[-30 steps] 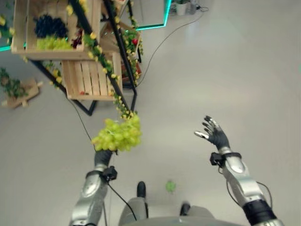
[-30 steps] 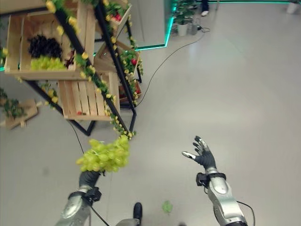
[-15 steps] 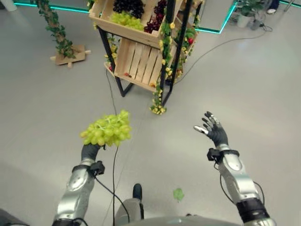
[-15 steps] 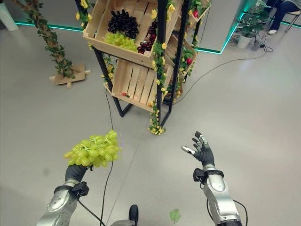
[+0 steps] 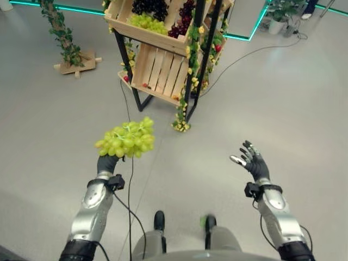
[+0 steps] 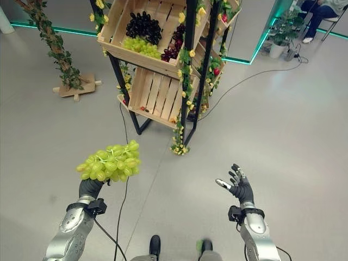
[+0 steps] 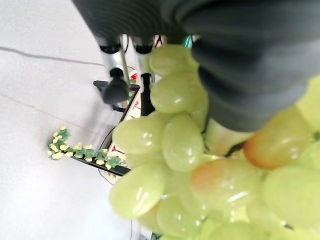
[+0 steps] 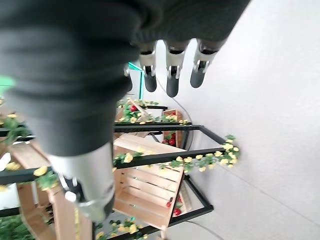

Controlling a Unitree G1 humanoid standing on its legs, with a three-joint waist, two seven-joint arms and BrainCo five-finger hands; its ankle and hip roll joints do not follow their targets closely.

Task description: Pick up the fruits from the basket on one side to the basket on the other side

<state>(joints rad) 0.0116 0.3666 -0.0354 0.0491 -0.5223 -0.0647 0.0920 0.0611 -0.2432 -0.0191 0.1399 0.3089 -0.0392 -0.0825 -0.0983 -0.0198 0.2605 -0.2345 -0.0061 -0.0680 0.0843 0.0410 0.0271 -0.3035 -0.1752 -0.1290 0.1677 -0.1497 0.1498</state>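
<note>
Here the left hand (image 6: 89,188) grips a green grape bunch (image 6: 109,162); it looks soft and bruisable, best held underneath. At four o'clock the right hand (image 6: 240,188) is spread, empty.

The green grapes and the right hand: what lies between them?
Bare grey floor, seen in both eye views. The left hand holds the green grapes; the right hand is open, holding nothing.
</note>
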